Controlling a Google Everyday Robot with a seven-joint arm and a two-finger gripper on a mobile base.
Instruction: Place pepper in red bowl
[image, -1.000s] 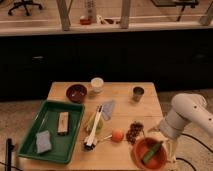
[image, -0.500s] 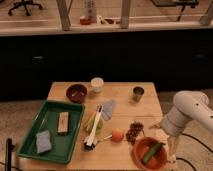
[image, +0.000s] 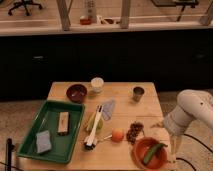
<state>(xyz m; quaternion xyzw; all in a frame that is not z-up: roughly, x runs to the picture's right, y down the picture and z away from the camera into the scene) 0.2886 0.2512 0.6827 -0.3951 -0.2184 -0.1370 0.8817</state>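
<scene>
A green pepper (image: 152, 151) lies inside the red bowl (image: 140, 159) at the front right corner of the wooden table (image: 122, 100). My gripper (image: 175, 144) hangs from the white arm (image: 192, 112) just right of the bowl, beside the table's right edge. It is apart from the pepper and holds nothing that I can see.
A green tray (image: 30, 145) at the front left holds a grey sponge (image: 44, 141) and a wooden block (image: 63, 122). A dark bowl (image: 76, 93), white cup (image: 97, 84), metal cup (image: 138, 93), utensils (image: 95, 125), an orange (image: 117, 135) and grapes (image: 134, 132) stand on the table.
The gripper has barely moved and is still just right of the red bowl. The pepper stays in the bowl.
</scene>
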